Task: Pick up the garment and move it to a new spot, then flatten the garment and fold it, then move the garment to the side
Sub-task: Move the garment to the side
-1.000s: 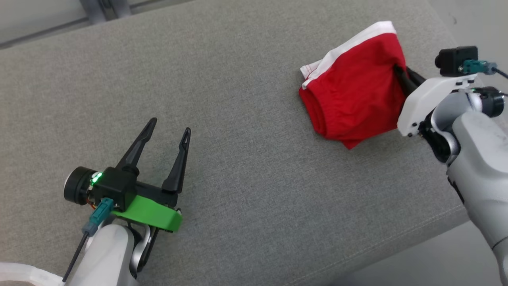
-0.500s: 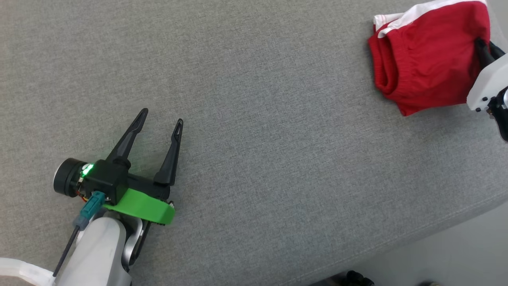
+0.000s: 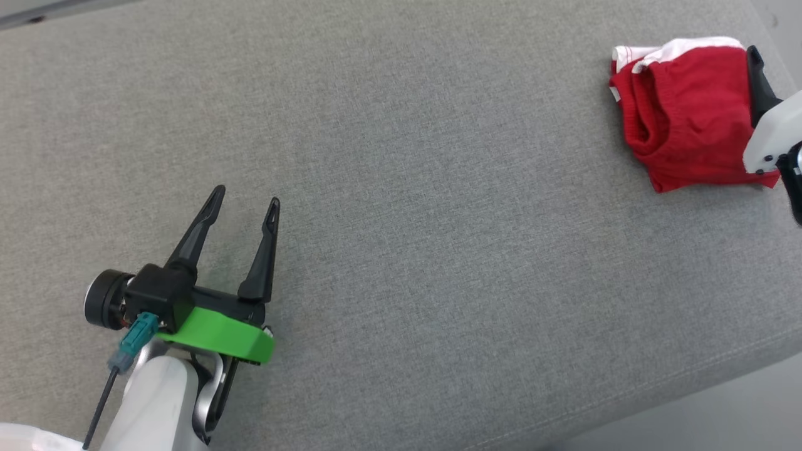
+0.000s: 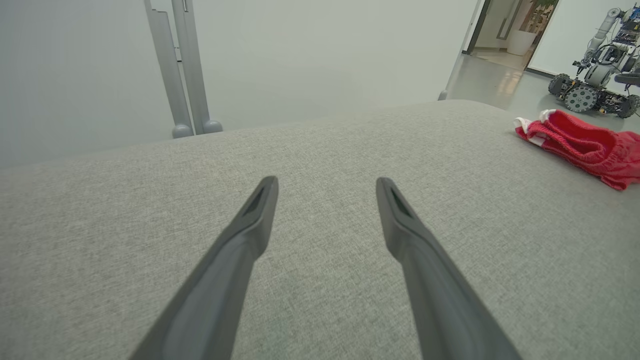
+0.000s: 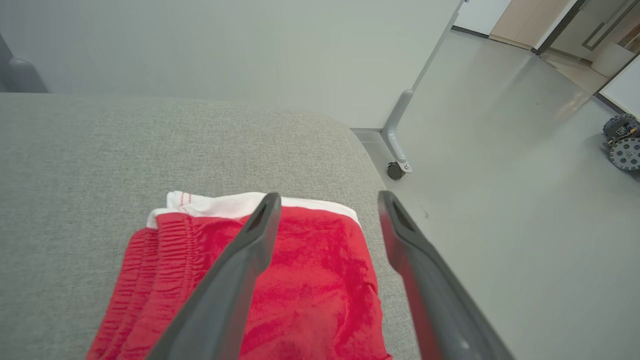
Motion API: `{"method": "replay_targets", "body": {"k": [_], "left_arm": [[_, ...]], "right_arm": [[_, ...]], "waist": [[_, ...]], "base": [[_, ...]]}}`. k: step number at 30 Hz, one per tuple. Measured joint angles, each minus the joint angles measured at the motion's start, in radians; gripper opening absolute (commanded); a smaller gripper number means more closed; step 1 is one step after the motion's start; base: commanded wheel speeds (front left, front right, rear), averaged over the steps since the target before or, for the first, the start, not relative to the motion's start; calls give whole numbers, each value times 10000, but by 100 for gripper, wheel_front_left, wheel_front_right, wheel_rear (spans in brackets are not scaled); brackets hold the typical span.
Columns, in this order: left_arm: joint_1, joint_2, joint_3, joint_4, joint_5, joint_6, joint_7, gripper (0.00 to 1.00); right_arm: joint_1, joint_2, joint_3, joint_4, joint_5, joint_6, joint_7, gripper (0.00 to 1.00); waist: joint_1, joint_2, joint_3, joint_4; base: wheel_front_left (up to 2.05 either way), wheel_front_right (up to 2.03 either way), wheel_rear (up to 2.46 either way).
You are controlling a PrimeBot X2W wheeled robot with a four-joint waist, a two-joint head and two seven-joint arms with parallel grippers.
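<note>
At the lower left of the head view, my left gripper (image 3: 247, 195) sits low over the grey cushion (image 3: 438, 188), its fingers pointing up the frame and spread apart with nothing between them. At the upper right edge lies the garment (image 3: 689, 119). In the wrist view my right gripper (image 5: 329, 196) hangs over it with the jaws parted. A second ago they were pinched into the cloth's right edge. The head camera has swung since then, so the shift across the frame is only partly the cloth's. The garment is red gathered knit with a white band, folded into a rumpled packet on coarse woven upholstery near its rounded corner.
</note>
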Motion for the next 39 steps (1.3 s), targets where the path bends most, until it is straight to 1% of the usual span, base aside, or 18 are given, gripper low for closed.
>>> {"method": "replay_targets", "body": {"k": [4, 7, 10, 13, 17, 19, 22, 28, 30, 33, 39], "left_arm": [[439, -134, 420, -17, -90, 98, 0, 100], [829, -224, 721, -12, -107, 153, -2, 100], [1141, -291, 1055, -71, -107, 190, 0, 100], [1443, -278, 1499, -159, -111, 263, 0, 100], [1817, -291, 1904, -274, -109, 343, -2, 100], [1968, -305, 2011, -297, -109, 345, -2, 100], [2162, -378, 2146, -318, -107, 345, 0, 100], [2515, -639, 2435, -238, -107, 357, -2, 100], [2624, -723, 2550, -182, -105, 353, 0, 100], [2775, -849, 2717, -82, -56, 324, -2, 100], [2940, -1058, 2869, 136, 215, 176, -2, 100]], "right_arm": [[372, 362, -71, -686, -173, 0, -136, 100], [995, 504, -244, -1281, -278, 0, -155, 100], [1666, 612, -612, -2240, -418, 0, -190, 100], [2751, 951, -968, -3210, -453, 0, -192, 100], [3942, 1310, -1177, -4567, -570, 0, -192, 100], [4469, 1430, -1337, -5110, -734, 0, -192, 100], [5269, 1781, -1933, -5896, -947, 0, -192, 100], [6932, 2429, -2805, -7250, -1526, 0, -192, 100], [7440, 2531, -2727, -7781, -1718, -4, -192, 100], [8105, 2780, -2995, -8278, -2019, 2, -192, 100], [8681, 3154, -3175, -8489, -2220, 0, -192, 100]], "waist": [[0, 0, -587, 175], [-1, 0, -1076, 323], [0, -1, -1582, 499], [-1, 0, -2109, 721], [-1, 0, -2696, 1052], [-1, 0, -2924, 1214], [-1, 0, -3244, 1454], [-1, -1, -3728, 1866], [-1, 0, -3841, 1983], [-1, -1, -3970, 2123], [-1, 0, -4053, 2229]], "base": [[0, 0, 0], [0, 0, 0], [0, 0, 0], [0, 0, 0], [0, 0, 0], [0, 0, 0], [0, 0, 0], [0, 0, 0], [0, 0, 0], [0, 0, 0], [0, 0, 0]]}}
